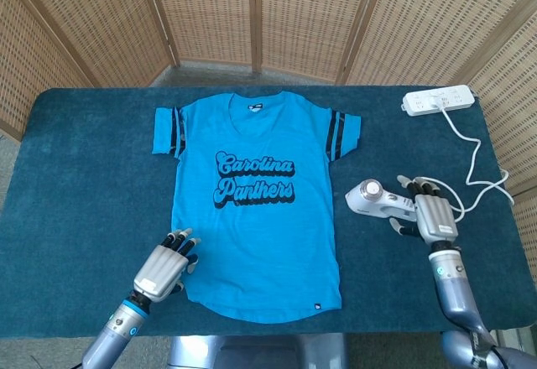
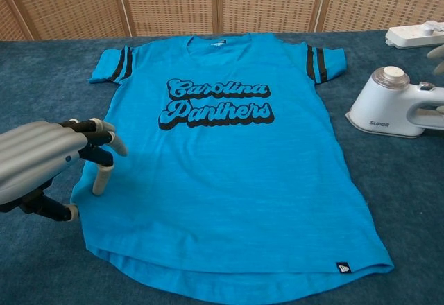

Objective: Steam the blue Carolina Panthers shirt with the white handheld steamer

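The blue shirt point(image 1: 256, 201) lies flat and face up at the middle of the desk point(image 1: 84, 176), collar toward the far edge, hem toward the robot. The white steamer point(image 1: 377, 200) rests on the desk covering just beside the shirt's right side, not on the fabric. Its long axis runs roughly left to right: the round head points toward the shirt and the handle points toward the right robot hand point(image 1: 432, 217).

The right robot hand sits at the handle end with fingers spread around it; in the chest view only fingertips show at the frame edge, and a closed grip cannot be confirmed. Judgement: the handle has just been let go. The right robot hand is by far the nearer to the steamer and is aligned with its handle.

The left robot hand point(image 2: 48, 163) is at the shirt's lower left edge, fingers partly curled and apart, tips at or on the fabric; whether it presses the cloth cannot be told.

A power strip point(image 1: 438, 100) lies at the far right corner, its cable point(image 1: 478, 155) trailing toward the steamer.
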